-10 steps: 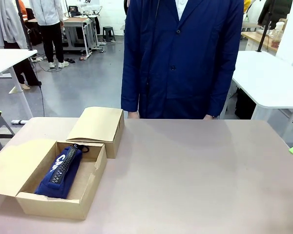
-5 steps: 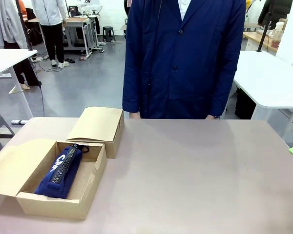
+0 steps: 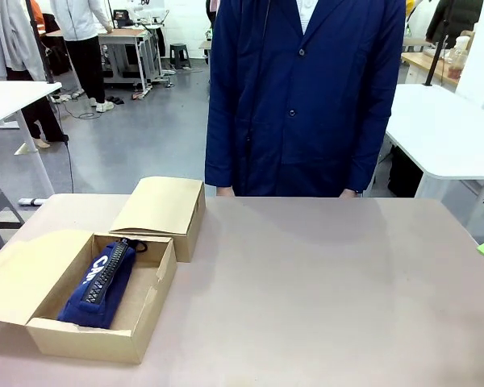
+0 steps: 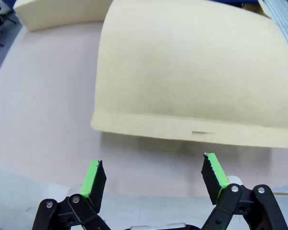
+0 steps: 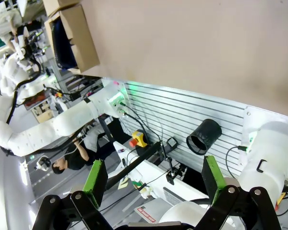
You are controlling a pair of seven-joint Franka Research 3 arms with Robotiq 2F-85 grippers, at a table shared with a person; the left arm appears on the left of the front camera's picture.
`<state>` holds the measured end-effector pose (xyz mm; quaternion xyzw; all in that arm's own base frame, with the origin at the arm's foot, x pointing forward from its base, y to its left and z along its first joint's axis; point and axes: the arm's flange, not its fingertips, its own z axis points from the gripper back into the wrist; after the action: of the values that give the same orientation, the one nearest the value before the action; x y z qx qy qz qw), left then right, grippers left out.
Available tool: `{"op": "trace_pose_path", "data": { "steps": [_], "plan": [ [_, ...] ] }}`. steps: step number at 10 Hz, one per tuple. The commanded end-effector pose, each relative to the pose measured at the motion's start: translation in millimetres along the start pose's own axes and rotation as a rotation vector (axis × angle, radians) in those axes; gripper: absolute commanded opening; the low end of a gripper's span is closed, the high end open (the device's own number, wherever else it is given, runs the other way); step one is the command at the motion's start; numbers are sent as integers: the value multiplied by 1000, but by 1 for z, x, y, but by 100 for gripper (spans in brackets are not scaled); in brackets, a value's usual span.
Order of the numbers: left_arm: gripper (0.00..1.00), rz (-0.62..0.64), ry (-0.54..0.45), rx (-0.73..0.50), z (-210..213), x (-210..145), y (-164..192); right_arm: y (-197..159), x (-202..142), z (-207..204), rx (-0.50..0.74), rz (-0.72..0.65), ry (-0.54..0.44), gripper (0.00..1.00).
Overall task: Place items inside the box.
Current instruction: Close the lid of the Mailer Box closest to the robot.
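Inside box (image 3: 149,302) lies navy pouch (image 3: 99,284); pincers empty.

pouch (image 3: 97,284) lettering partly hidden by its zip.

My box (image 3: 105,322) is plain brown cardboard, open-topped, sitting at the near left of the surface (image 3: 323,290) with one flap (image 3: 28,274) folded out flat to its left. Inside it a navy zip pouch (image 3: 101,284) lies lengthwise, its black zipper facing up, white lettering partly showing at its far end. The pouch rests against the box's left side.
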<state>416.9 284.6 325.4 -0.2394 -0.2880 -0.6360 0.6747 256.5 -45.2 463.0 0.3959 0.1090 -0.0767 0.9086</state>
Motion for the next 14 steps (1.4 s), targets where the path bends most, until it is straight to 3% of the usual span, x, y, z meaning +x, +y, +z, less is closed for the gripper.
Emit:
{"op": "trace_pose_path", "data": {
  "steps": [1,8,14],
  "plan": [
    [100,34,34,-12,-5,-10,8,1,0,-1,21,17,1,100],
    [100,25,-29,-173,-47,-3,-2,1,0,-1,21,17,1,100],
    [100,0,-263,-241,-51,19,-6,1,0,-1,21,17,1,100]
  ]
}}
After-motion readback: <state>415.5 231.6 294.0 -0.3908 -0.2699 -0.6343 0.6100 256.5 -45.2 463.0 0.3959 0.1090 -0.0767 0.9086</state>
